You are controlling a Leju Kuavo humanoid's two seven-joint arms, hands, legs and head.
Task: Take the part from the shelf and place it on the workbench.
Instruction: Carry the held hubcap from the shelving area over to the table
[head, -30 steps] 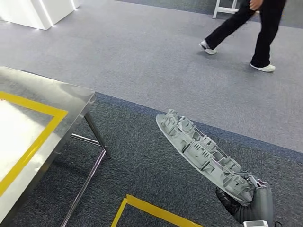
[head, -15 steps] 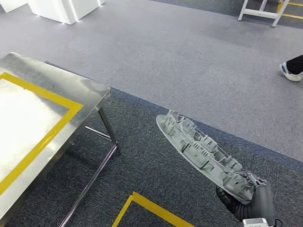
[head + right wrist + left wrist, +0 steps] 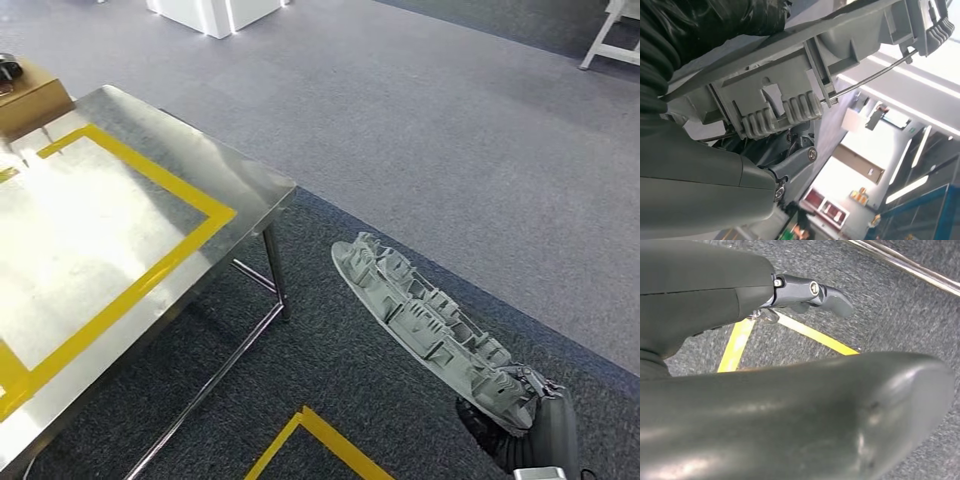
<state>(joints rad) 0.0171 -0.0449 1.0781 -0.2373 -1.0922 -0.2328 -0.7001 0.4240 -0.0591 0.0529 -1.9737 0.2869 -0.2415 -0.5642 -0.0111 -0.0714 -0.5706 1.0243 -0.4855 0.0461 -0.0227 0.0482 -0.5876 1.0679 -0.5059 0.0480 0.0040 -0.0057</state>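
Now — right hand [image 3: 528,435] grips part [image 3: 423,320] | workbench [image 3: 249,185] apart, left.

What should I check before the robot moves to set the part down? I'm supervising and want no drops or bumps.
1. Grip on the part: ok. The right hand holds it by one end, and the rest sticks out over the carpet.
2. Part over the workbench: not ok. It hangs beside the bench, to its right, above the floor.
3. Landing area inside the yellow tape frame: ok, the steel there looks bare.
4. Brown box at the far bench edge: ok, outside the frame.
5. Left hand: ok. It holds nothing, with the fingers extended over the carpet.
6. Bench corner and leg near the path: cannot tell the clearance.
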